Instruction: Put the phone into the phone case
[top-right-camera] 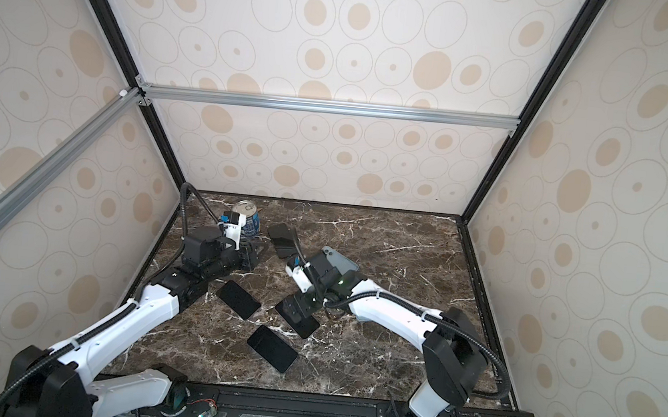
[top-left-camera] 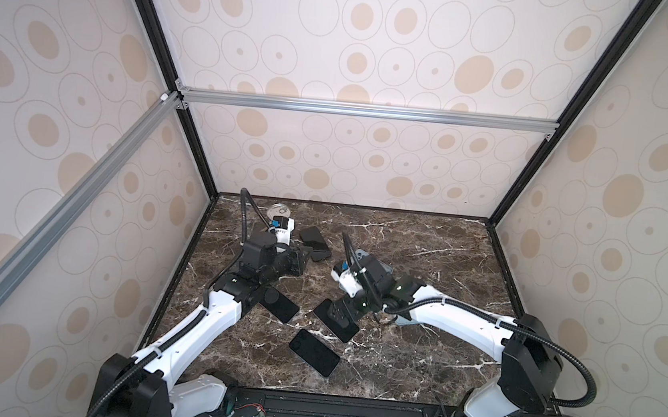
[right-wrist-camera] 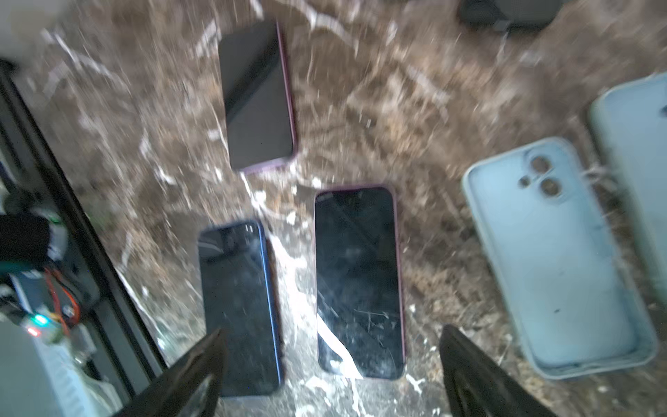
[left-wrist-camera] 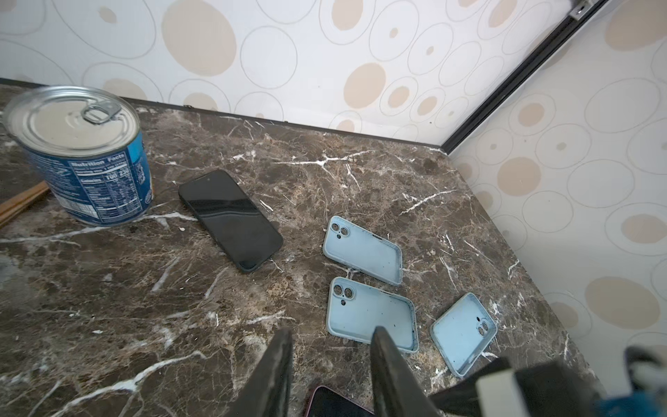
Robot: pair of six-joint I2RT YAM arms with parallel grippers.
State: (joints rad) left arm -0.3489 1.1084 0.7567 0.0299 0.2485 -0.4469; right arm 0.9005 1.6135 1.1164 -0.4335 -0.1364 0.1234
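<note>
Two sets of fingers hang empty over the worktop point(top-left-camera: 414, 351): left fingers point(left-wrist-camera: 279, 364) partly parted near a black phone point(left-wrist-camera: 231, 220), right fingers point(right-wrist-camera: 202, 364) spread wide above a pink-edged phone point(right-wrist-camera: 359, 281), a pale blue phone case point(right-wrist-camera: 552, 260) just beside it.

Tightest spot is by the can point(left-wrist-camera: 77, 155). It stands in a far corner of the table point(top-left-camera: 445, 245), walls close behind and a black phone point(left-wrist-camera: 231, 220) flat near it. Further out from the can, three blue cases point(left-wrist-camera: 362, 249) lie with only thin strips of marble between them. Toward the front from the can, three more phones point(right-wrist-camera: 359, 281) lie flat with narrow gaps, and the right pincer point(right-wrist-camera: 332, 330) hangs spread wide over one. Straight across from the can along the back wall it's bare marble, loads of room.
</note>
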